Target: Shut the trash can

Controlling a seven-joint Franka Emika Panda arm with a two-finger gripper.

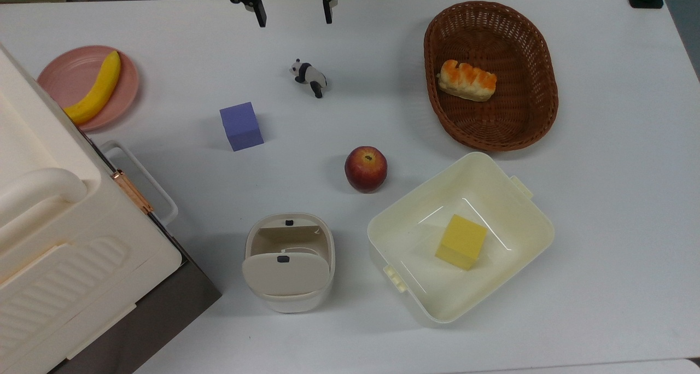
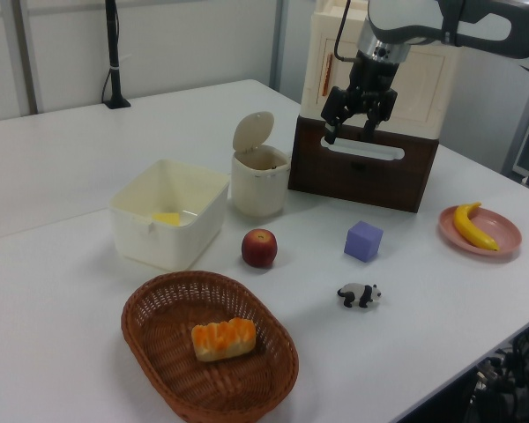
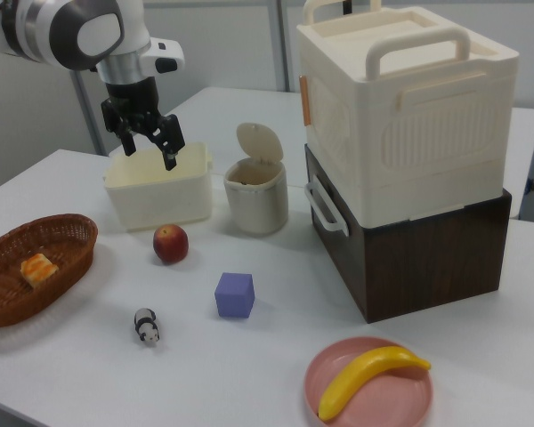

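Note:
The trash can (image 1: 288, 262) is a small white bin at the near middle of the table in the top view. Its beige-grey lid (image 2: 252, 130) stands up on its hinge, so the can (image 3: 255, 196) is open. My gripper (image 1: 294, 19) hangs high over the table's far edge in the top view, well away from the can. In the left view the gripper (image 2: 348, 135) is up to the right of the lid, in front of the big box. Its black fingers (image 3: 149, 156) are spread wide and hold nothing.
A red apple (image 1: 366, 169) and a cream tub (image 1: 415, 237) holding a yellow block (image 1: 461, 241) sit beside the can. A big white box (image 1: 54, 226) is on the top view's left. Also on the table: purple cube (image 1: 241, 126), panda (image 1: 309, 76), basket (image 1: 514, 122), plate (image 1: 65, 73) with banana.

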